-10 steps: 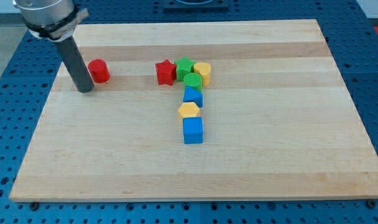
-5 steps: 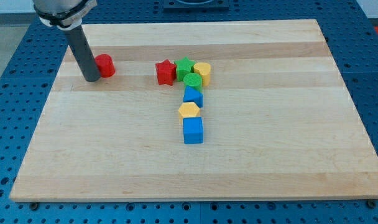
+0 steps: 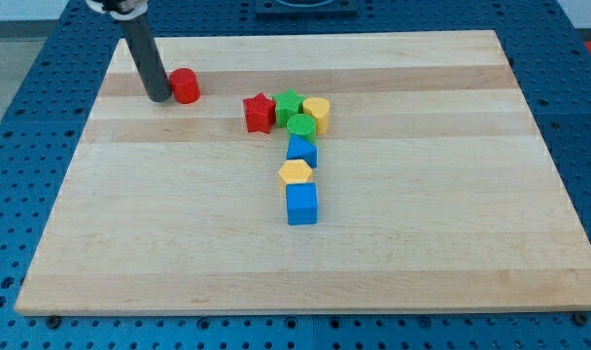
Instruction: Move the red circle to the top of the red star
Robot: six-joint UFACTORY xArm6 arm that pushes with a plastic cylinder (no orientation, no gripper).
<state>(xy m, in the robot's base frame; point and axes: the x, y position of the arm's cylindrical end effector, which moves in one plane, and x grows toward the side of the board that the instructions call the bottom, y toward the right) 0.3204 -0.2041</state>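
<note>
Rod enters from the view's top left — dark, straight, leaning slightly so its upper part sits further left than its foot. A pale collar shows at the very top edge. My tip (image 3: 160,98) rests on the board surface, near the upper left corner.

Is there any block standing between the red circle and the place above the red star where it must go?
Nothing visible does. The red circle sits toward the view's upper left of the red star, with bare board between. My tip is against the circle's left side.
</note>
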